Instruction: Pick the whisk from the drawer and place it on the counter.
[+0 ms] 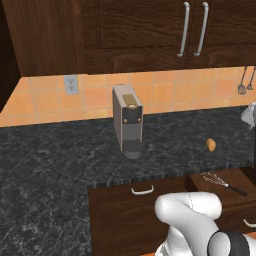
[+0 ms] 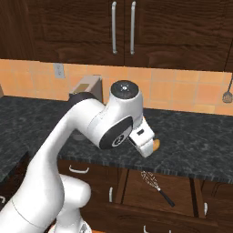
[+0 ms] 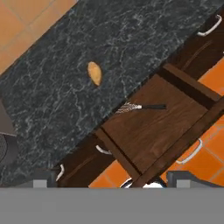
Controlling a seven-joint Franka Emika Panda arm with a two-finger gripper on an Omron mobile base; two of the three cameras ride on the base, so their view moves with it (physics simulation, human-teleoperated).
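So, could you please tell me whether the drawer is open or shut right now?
Open. The drawer is pulled out from under the counter, its wooden floor exposed, and the whisk lies flat inside.

One whisk (image 3: pixel 131 107), one open drawer (image 3: pixel 153 131), one coffee machine (image 1: pixel 127 120), one orange lump (image 3: pixel 94 73)

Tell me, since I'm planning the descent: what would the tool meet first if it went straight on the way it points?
Probably the drawer's wooden floor, a little short of the whisk, which lies near the counter edge. Nothing shows between, though depth is hard to judge.
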